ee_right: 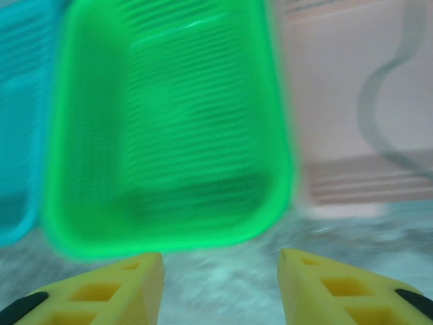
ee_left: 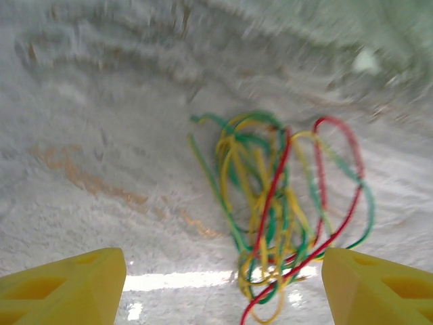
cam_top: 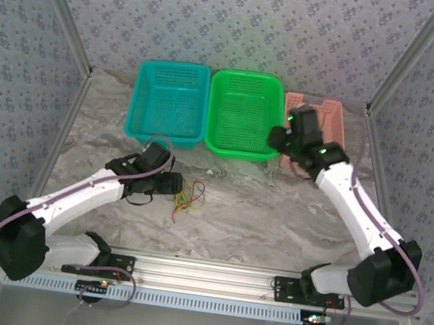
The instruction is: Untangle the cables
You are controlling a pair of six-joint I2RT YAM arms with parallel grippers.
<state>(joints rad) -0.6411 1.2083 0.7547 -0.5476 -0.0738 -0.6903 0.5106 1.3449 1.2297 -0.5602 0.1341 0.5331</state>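
Marbled tabletop (cam_top: 274, 219), patterned wall panels on three sides. Three baskets are sitting in a row along the far edge: cyan basket (cam_top: 169, 103) on the left, green basket (cam_top: 244, 114) in the middle, pink basket (cam_top: 330, 114) on the right.

Cables (cam_top: 189, 195) are lying on the tabletop left of centre, nearer the arms than the baskets and well apart from all three. The left wrist view is showing the cables (ee_left: 284, 210) as one loose knot. Yellow, green and red strands are looping through each other and crossing many times. No strand is lying apart from the heap.

Left fingers (cam_top: 173, 187) are hovering low over the tabletop, just left of the bundle. They are standing wide apart and gripping nothing. The near end of the knot is lying in the gap between the two yellow fingertips (ee_left: 64, 284).

Right fingers (cam_top: 279, 139) are hanging at the far right, over the seam between the green and pink baskets and well away from the cables. In the right wrist view they are parted with nothing between them. A grey curved strand (ee_right: 379, 101) is showing over the pink basket, too blurred to tell whether it is a cable or a hose.

Progress, as a judgement: the cyan and green baskets are looking empty, and the coloured strands are all sitting in one tangle. Nearly the whole job is remaining, since each strand needs pulling free. The left arm is looking placed for the next pick.
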